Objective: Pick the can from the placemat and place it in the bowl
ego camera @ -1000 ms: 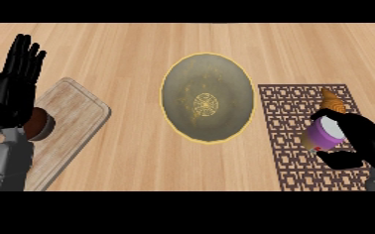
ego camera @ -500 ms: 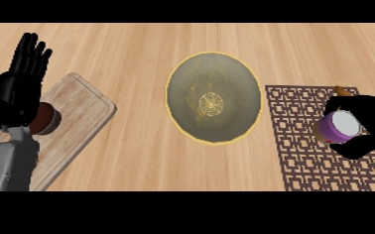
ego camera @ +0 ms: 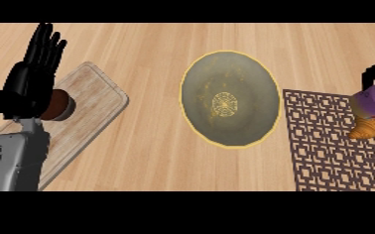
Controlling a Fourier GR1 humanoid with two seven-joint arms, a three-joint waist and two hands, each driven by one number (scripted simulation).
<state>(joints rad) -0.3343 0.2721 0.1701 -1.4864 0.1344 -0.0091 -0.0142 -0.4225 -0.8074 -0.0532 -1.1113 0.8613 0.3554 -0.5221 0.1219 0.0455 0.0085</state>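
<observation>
Purple can [ego camera: 364, 100] shows only as a sliver at the right edge of the frame, at mid height, over the far right side of the dark brown lattice placemat [ego camera: 322, 144]. A small black piece of the right hand [ego camera: 369, 76] sits directly above it at the same edge. So little of that hand shows that its grip on the can cannot be told.

Just below the can, an orange-brown object [ego camera: 362, 129] lies on the placemat. The wide olive-grey bowl with a yellow rim [ego camera: 212, 69] stands in the centre of the light wooden counter [ego camera: 147, 44], just left of the placemat, with nothing inside it.

At the upper left, the black left hand [ego camera: 29, 87] rests with straight, spread fingers pointing up, holding nothing. It is over a pale wooden cutting board [ego camera: 92, 104] with a round brown object [ego camera: 58, 105] on it.
</observation>
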